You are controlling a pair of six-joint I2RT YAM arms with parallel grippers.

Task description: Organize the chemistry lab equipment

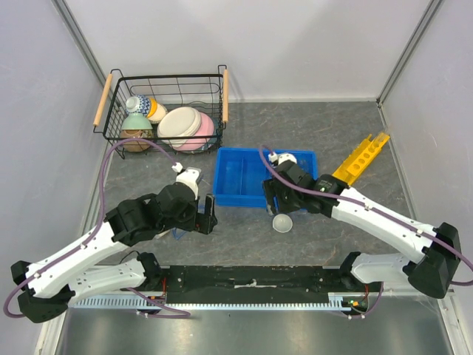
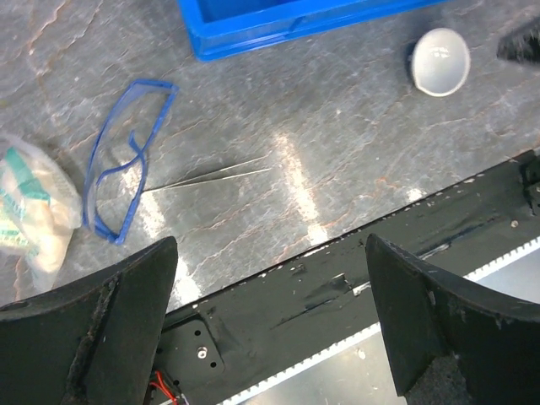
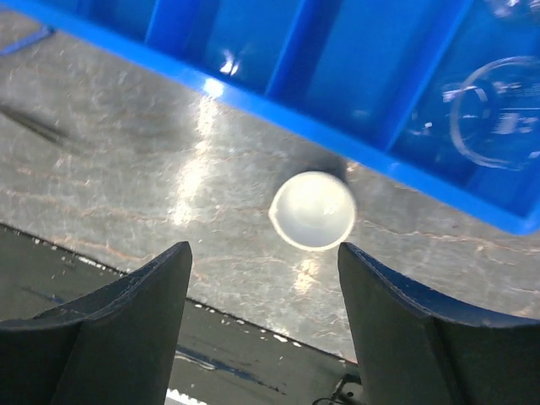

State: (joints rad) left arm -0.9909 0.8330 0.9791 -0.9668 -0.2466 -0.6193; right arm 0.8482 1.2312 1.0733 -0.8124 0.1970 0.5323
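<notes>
A small white domed dish (image 3: pixel 313 210) lies on the grey tabletop just in front of the blue tray (image 3: pixel 278 93). It also shows in the top view (image 1: pixel 282 222) and the left wrist view (image 2: pixel 440 61). My right gripper (image 3: pixel 263 250) hovers above and just short of the dish, open, with nothing between its fingers. A clear glass vessel (image 3: pixel 498 114) lies in the tray's right compartment. The yellow rack (image 1: pixel 360 159) lies right of the tray. My left gripper (image 2: pixel 270 245) is open wide and empty near the table's front edge; a pair of thin metal tweezers lies ahead of it.
Blue safety glasses (image 2: pixel 126 160) and a plastic-wrapped bundle (image 2: pixel 34 211) lie left of the thin tweezers. A black wire basket (image 1: pixel 166 111) with pastel bowls and cups stands at the back left. The black base rail (image 1: pixel 251 279) runs along the near edge.
</notes>
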